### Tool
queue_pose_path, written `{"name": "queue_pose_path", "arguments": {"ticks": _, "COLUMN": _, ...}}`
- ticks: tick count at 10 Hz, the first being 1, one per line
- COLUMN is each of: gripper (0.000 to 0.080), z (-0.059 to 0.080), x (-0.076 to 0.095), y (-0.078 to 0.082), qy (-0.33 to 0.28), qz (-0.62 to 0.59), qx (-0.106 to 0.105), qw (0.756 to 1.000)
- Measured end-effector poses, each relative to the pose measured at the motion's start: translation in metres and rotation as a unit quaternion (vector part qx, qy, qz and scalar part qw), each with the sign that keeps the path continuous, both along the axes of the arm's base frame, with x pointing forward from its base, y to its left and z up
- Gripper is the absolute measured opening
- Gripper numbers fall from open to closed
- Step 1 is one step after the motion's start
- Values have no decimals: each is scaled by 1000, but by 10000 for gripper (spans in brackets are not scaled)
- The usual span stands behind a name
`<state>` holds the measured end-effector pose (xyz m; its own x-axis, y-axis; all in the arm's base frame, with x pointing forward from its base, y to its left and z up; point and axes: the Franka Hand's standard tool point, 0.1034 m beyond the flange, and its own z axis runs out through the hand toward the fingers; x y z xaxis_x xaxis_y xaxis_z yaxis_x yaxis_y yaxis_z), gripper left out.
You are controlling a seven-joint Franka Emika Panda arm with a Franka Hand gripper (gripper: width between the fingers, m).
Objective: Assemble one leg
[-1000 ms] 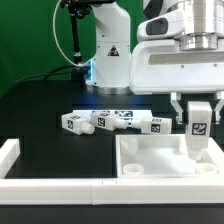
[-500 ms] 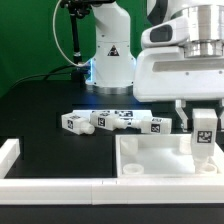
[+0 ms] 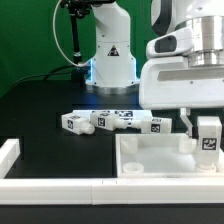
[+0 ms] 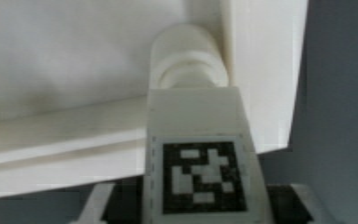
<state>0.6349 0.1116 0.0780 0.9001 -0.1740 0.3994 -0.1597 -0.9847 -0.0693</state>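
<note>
Leg (image 3: 209, 141) stands upright, clamped by gripper (image 3: 206, 126), at white panel (image 3: 150, 152) corner.

Exterior camera: we've got it low, just above table (image 3: 40, 112) height, at the front by the border rail (image 3: 60, 188). It faces across the table to the robot base (image 3: 110, 55) at the back. Mid range, and the arm's upper part is cropped.

Wrist camera: we look down along the gripper (image 3: 205, 133), very close. The clamped leg (image 4: 197, 150) fills much of the frame, slightly soft.

Overlap: we see that leg in both views, plus the panel (image 4: 265, 70) corner under it, which sits at the exterior view's right.
</note>
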Motion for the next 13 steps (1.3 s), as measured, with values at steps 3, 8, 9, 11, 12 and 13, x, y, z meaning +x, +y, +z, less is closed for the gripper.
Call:
{"name": "queue_pose_path", "arguments": {"ticks": 3, "gripper": 284, "z": 0, "x": 3, "y": 0, "qy": -39, "qz": -3, "qx": 0, "qw": 999}}
{"name": "queue_pose_path", "arguments": {"ticks": 8, "gripper": 284, "z": 0, "x": 2, "y": -1, "qy": -83, "qz": -21, "qx": 3, "qw": 996}}
{"name": "queue_pose_path", "arguments": {"ticks": 9, "gripper": 284, "z": 0, "x": 2, "y": -1, "qy": -83, "qz": -20, "qx": 3, "qw": 996}}
{"name": "queue_pose_path", "arguments": {"ticks": 11, "gripper": 531, "z": 0, "x": 2, "y": -1, "qy": -83, "qz": -15, "qx": 0, "qw": 996}}
{"name": "queue_pose_path", "arguments": {"ticks": 12, "gripper": 612, "z": 0, "x": 2, "y": -1, "qy": -83, "qz": -14, "qx": -1, "qw": 996}}
{"name": "queue_pose_path", "arguments": {"ticks": 13, "gripper": 612, "z": 0, "x": 2, "y": -1, "qy": -83, "qz": -13, "qx": -1, "qw": 996}}
